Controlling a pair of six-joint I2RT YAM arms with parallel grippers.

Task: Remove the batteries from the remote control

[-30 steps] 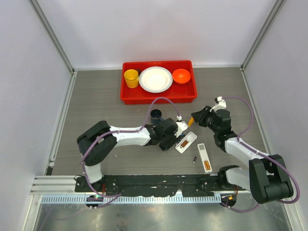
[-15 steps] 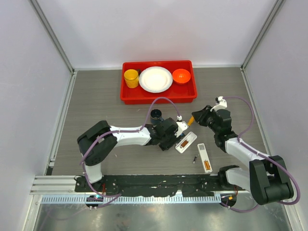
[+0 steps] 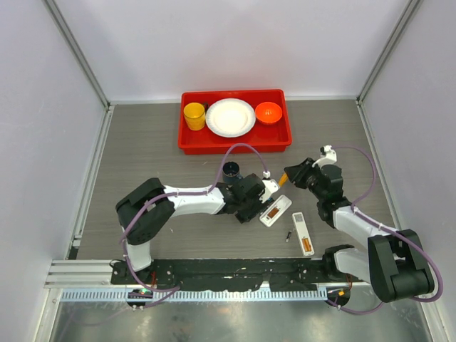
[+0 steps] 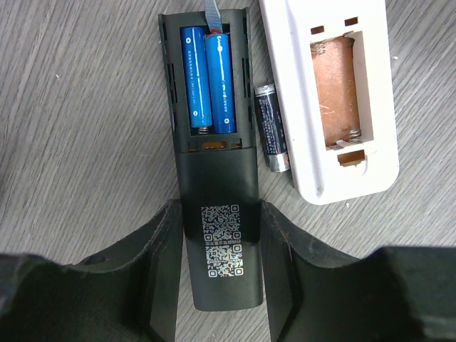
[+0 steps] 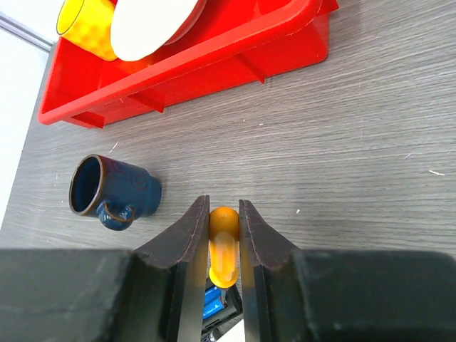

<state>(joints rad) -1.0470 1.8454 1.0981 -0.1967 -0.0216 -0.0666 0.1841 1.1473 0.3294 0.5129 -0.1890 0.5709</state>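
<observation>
Batteries (image 4: 196, 78), two blue, are sitting in the black remote (image 4: 219, 178), which the left gripper (image 4: 221, 214) is clamping; a grey battery (image 4: 271, 128) is lying beside the white remote (image 4: 370, 107). The right gripper (image 5: 224, 206) is pinching the screwdriver (image 5: 224, 253).

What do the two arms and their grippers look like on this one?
Both the left arm and right arm have white links between bulky black joints, each trailed by a looping purple cable. The fingers are dark, flat, tapered blades; no markings visible.
</observation>
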